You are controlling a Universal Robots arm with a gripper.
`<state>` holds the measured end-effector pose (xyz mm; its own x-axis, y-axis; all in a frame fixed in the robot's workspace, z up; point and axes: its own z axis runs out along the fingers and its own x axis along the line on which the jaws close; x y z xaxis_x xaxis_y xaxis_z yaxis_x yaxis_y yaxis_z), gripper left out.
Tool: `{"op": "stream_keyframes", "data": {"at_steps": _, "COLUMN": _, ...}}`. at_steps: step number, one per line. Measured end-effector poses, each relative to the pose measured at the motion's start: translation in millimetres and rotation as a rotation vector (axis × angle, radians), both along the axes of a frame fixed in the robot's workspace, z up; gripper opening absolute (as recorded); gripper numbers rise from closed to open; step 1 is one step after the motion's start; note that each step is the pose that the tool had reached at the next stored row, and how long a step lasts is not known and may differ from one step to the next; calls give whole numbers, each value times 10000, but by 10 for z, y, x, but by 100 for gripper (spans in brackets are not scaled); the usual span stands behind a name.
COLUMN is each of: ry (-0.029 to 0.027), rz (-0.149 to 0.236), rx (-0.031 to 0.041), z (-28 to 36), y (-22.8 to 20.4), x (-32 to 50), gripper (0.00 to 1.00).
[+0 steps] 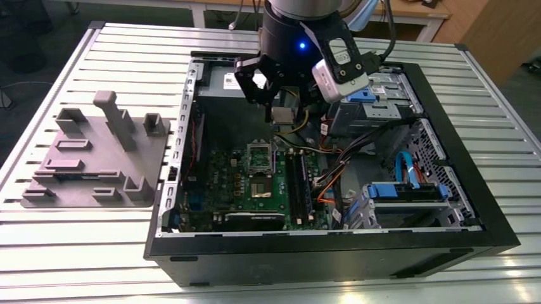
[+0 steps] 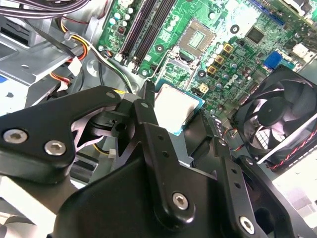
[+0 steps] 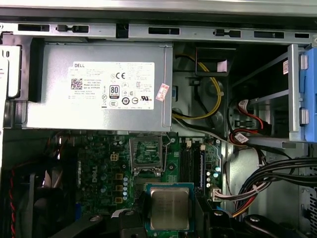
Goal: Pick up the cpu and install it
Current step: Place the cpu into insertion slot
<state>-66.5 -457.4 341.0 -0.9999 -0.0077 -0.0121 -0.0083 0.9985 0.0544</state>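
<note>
The cpu (image 3: 170, 208), a small square chip with a silver-grey top and a green rim, hangs in my gripper (image 3: 170, 212), which is shut on its two sides. In the exterior view the gripper (image 1: 282, 118) hovers inside the open computer case, above the far end of the green motherboard (image 1: 245, 190). The open metal-framed socket (image 3: 145, 151) lies on the board just on the near side of the chip. In the second wrist view the cpu (image 2: 176, 105) shows past the black fingers (image 2: 143, 106), with the socket (image 2: 197, 37) below it.
A grey power supply (image 3: 99, 89) sits against the case's far wall. Long black memory slots lie beside the socket. A black fan (image 2: 277, 114), bundled cables (image 1: 338, 161) and a blue drive bay (image 1: 406, 190) crowd the case. A grey fixture plate (image 1: 93, 158) lies on the table (image 1: 85, 253).
</note>
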Motion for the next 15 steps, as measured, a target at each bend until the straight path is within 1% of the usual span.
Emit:
{"op": "stream_keyframes", "data": {"at_steps": 3, "ry": 2, "rz": 118, "rx": -5, "z": -31, "y": -12, "x": -1, "gripper": 47}}
{"op": "stream_keyframes", "data": {"at_steps": 6, "ry": 3, "rz": 167, "rx": -3, "z": -58, "y": -49, "x": -3, "gripper": 47}}
{"op": "stream_keyframes", "data": {"at_steps": 9, "ry": 5, "rz": 157, "rx": -7, "z": -108, "y": -51, "x": -48, "gripper": 47}}
{"op": "stream_keyframes", "data": {"at_steps": 12, "ry": 5, "rz": 91, "rx": -32, "z": -164, "y": -51, "x": -95, "gripper": 47}}
{"op": "stream_keyframes", "data": {"at_steps": 15, "ry": 4, "rz": 78, "rx": -31, "z": -216, "y": -65, "x": -110, "gripper": 47}}
